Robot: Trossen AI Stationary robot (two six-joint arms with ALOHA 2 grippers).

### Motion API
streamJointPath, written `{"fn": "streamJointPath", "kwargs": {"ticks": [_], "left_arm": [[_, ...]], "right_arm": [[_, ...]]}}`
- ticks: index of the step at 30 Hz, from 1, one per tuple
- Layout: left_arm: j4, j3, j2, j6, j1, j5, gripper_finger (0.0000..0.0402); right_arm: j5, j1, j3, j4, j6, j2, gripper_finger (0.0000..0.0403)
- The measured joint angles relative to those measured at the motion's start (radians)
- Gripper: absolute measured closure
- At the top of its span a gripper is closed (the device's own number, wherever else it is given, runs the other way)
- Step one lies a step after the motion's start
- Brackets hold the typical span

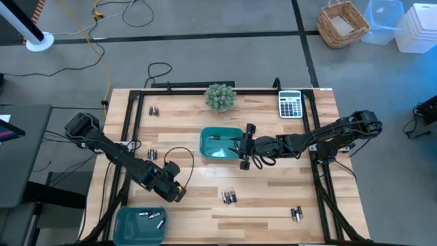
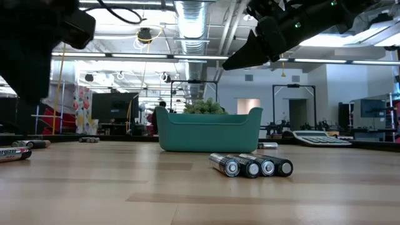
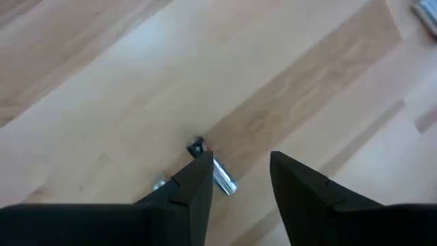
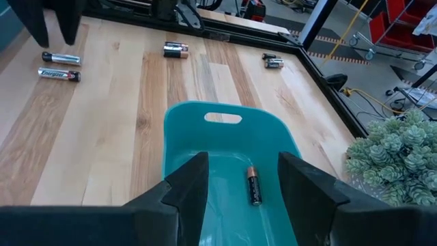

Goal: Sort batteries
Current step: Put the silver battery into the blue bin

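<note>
Left tool [image 1: 175, 193] low over the table [image 1: 273, 205], just right of the near-left tray [image 1: 130, 229]. Fingers [image 3: 194, 188] parted, nothing between them; 1 battery [image 3: 217, 172] lies on the wood at the tip of one finger, partly hidden behind it. Whether they touch, cannot tell.

Near-left tray holds about 3 batteries [image 1: 151, 217]. More batteries loose on the table: a pair far left [image 1: 154, 110], a group of three mid-left [image 1: 151, 155], a group near centre front [image 1: 229, 197], a pair front right [image 1: 296, 214]. Low view shows 4 cells side by side [image 2: 251, 166] in front of the centre tray [image 2: 208, 131].

Centre tray [image 1: 220, 143] holds 1 battery [image 4: 253, 186], lying flat on its floor. Right tool [image 1: 245, 145] hovers over this tray's right edge, fingers [image 4: 188, 188] spread apart and empty.

Plant [image 1: 220, 96] behind the centre tray; calculator [image 1: 290, 104] far right.
</note>
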Motion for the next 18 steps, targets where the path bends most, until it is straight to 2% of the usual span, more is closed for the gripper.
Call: {"fn": "streamJointPath", "kwargs": {"ticks": [5,9,18], "left_arm": [[0.016,0.0,0.069,0.0,0.025,0.057,0.0227],[0.012,-0.001,0.095,-0.001,0.032,0.065,0.021],[0.019,-0.008,0.111,-0.028,0.029,0.074,0.0207]], "right_arm": [[0.0,0.0,0.0,-0.003,0.0,0.0,0.021],[0.0,-0.001,0.0,-0.003,0.0,0.0,0.021],[0.0,-0.001,0.0,-0.004,0.0,0.0,0.021]]}}
